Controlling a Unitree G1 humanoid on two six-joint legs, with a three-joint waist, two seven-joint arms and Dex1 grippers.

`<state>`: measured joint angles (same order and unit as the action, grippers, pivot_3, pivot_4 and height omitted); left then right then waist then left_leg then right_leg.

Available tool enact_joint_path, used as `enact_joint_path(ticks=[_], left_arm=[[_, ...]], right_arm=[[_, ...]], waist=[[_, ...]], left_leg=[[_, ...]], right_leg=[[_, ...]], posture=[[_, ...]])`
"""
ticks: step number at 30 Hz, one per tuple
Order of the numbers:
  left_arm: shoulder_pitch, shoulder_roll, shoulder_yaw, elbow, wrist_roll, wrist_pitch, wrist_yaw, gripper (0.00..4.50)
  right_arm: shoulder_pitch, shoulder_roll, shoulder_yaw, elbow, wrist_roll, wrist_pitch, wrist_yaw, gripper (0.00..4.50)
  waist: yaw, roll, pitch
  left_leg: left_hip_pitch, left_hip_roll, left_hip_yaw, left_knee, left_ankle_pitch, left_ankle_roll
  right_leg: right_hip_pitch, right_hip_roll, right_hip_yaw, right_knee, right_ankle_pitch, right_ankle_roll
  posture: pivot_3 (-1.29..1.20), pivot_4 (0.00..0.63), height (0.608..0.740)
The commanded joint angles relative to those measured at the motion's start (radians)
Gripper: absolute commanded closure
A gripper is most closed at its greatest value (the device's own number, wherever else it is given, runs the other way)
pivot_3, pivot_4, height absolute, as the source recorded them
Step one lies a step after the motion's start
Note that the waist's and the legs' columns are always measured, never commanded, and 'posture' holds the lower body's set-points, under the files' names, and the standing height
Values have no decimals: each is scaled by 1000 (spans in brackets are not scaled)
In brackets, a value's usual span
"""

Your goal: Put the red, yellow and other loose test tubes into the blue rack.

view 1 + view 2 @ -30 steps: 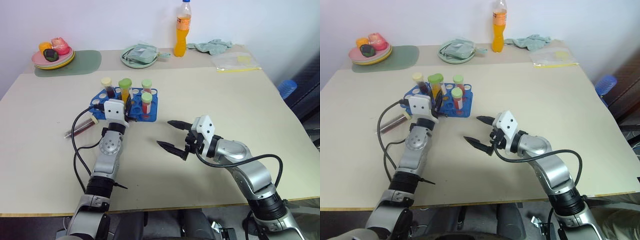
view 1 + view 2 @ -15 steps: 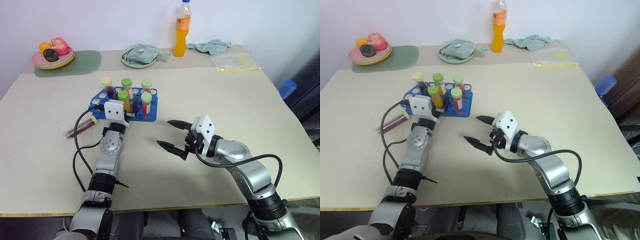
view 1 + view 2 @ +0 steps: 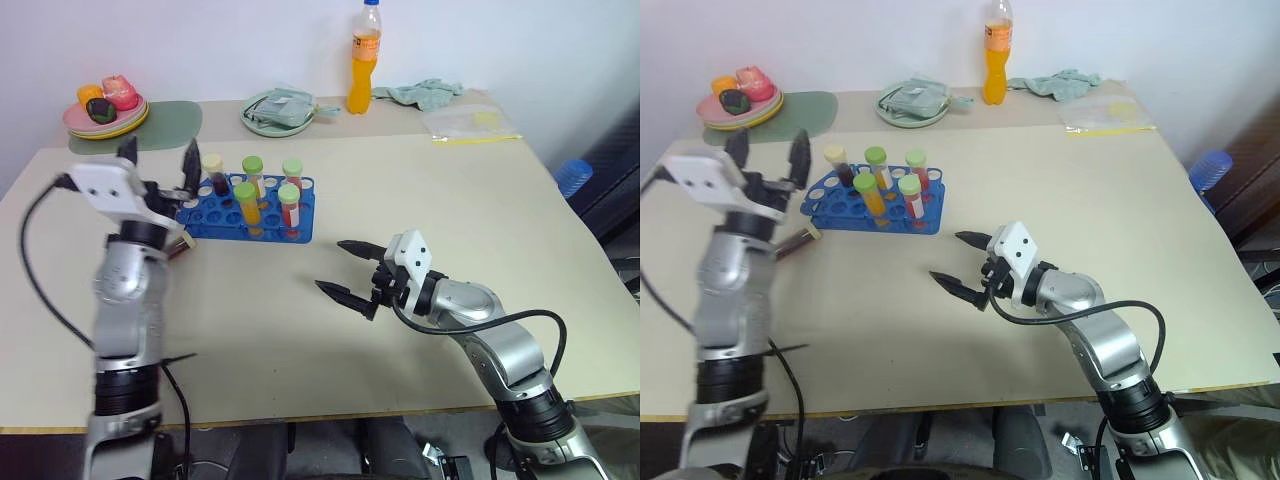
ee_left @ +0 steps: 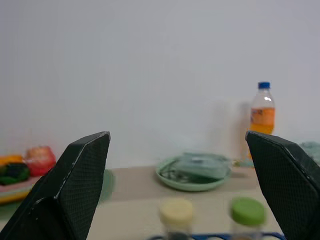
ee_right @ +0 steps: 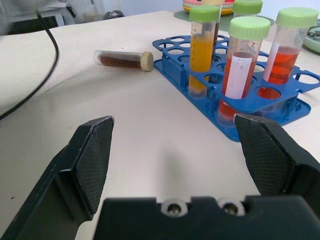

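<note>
The blue rack stands left of the table's middle and holds several upright tubes, among them a yellow one with a green cap and a red one with a green cap. A dark red-brown loose test tube with a cream cap lies flat on the table just left of the rack, partly behind my left arm. My left gripper hangs raised to the left of the rack, open and empty. Near the table's middle, right of the rack, my right gripper is low, open and empty, pointing toward the rack.
Along the far edge are a tall orange bottle, a green plate with a packet, a pink plate of fruit on a green mat, a crumpled cloth and a plastic bag.
My left gripper set the yellow tube down into the rack, let go and opened, then rose and swung away to the left. The right arm stayed still.
</note>
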<state>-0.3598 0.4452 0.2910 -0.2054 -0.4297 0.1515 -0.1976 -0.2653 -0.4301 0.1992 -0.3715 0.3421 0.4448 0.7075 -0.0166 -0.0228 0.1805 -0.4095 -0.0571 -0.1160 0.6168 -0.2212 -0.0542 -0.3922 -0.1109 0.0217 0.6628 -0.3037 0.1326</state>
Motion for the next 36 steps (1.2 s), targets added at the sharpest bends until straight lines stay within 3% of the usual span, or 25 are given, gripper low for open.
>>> enact_joint_path(ticks=[1, 4, 10, 17, 25, 28, 33, 34, 36], left_arm=[[-57, 255, 16, 37, -110, 406, -138, 38], [-135, 482, -73, 178, -89, 689, -246, 38], [-367, 660, -409, 446, 50, 775, -640, 38], [-676, 572, -785, 926, 399, 505, -1022, 38], [-804, 449, -885, 1226, 625, 252, -1177, 38], [-823, 430, -892, 1286, 692, 194, -1177, 867], [-832, 423, -870, 1329, 753, 142, -1171, 3429], [-831, 429, -862, 1327, 758, 136, -1168, 3755], [-828, 444, -844, 1318, 767, 135, -1152, 3776]], right_arm=[[-30, 5, -14, -5, 10, -29, 20, 259], [-53, 1, -10, 20, 5, -39, 41, 259], [-85, -50, -7, 22, 7, -35, 113, 259], [-64, -50, -9, 4, -8, -39, 103, 259], [-24, -49, -8, -37, -12, -27, 68, 259], [-15, -48, -6, -41, -16, -29, 58, 259], [-8, -47, 0, -47, -16, -28, 51, 259], [-7, -46, 2, -48, -17, -28, 49, 259], [-8, -45, 5, -47, -17, -28, 49, 259]], waist=[[-2, 0, 0], [-10, 0, 1], [-12, 0, 1], [-23, 0, 1], [-28, -1, 2], [-27, -1, 2], [-27, -1, 2], [-27, -1, 2], [-27, -1, 2]], left_leg=[[0, 0, 0, 0, 0, 0], [1, 1, 0, -1, 0, 0], [1, 1, 0, -1, 0, 0], [0, 2, 0, -1, 0, 0], [-2, 3, 0, -1, 0, 0], [-2, 3, 0, -1, 0, 0], [-2, 3, -1, -1, 0, 0], [-2, 3, -1, -1, 0, 0], [-2, 3, -1, -1, 0, 0]], right_leg=[[0, 0, 0, 0, 0, 0], [0, 2, 0, 1, 0, 0], [0, 3, 0, 0, 0, 0], [-1, 4, 0, 1, -1, 0], [-3, 5, 0, 1, -1, 0], [-3, 5, 0, 1, -1, 0], [-3, 5, 0, 2, -1, 0], [-3, 5, 0, 2, -1, 0], [-3, 5, 0, 2, -1, 0]], posture=[[0, 150, 740], [0, 150, 740], [0, 150, 740], [0, 150, 740], [0, 150, 740], [0, 150, 740], [0, 150, 740], [0, 150, 740], [0, 150, 740]])
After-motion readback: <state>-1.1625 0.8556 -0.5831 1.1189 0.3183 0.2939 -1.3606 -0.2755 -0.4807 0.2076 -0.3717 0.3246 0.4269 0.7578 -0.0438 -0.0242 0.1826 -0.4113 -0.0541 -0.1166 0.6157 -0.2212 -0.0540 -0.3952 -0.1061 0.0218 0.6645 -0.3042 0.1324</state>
